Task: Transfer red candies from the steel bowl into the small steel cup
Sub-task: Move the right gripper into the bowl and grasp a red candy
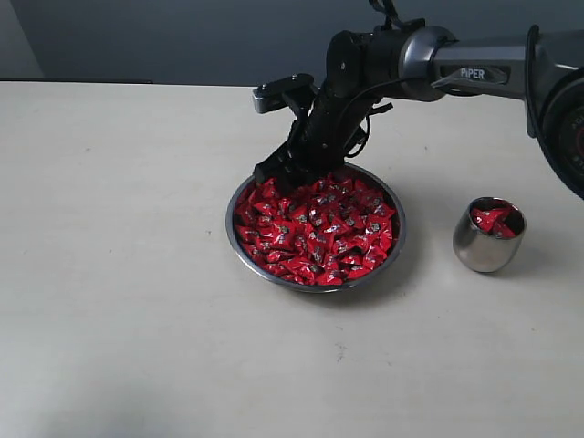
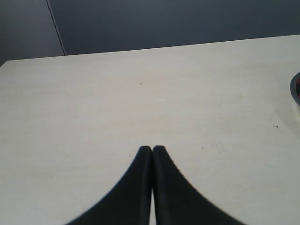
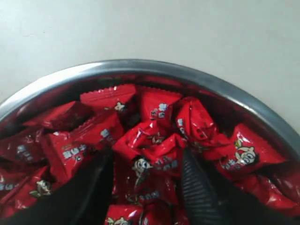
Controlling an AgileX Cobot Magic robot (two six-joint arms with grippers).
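Note:
The steel bowl [image 1: 229, 222] sits mid-table, heaped with red candies [image 1: 319, 233]. My right gripper [image 1: 274, 175] reaches down over the bowl's far left rim. In the right wrist view it [image 3: 145, 157] is open, with both black fingers [image 3: 194, 187] just above the red candies [image 3: 154, 140], and several wrappers show between them. The bowl's rim [image 3: 140, 65] curves just beyond. The small steel cup [image 1: 488, 246] stands to the right of the bowl and holds a few red candies [image 1: 495, 219]. My left gripper [image 2: 152, 149] is shut on nothing above bare table.
The pale tabletop [image 1: 119, 274] spreads round the bowl and cup, with a dark wall behind it. A sliver of the bowl's rim [image 2: 296, 89] shows at the edge of the left wrist view. The left arm is outside the exterior view.

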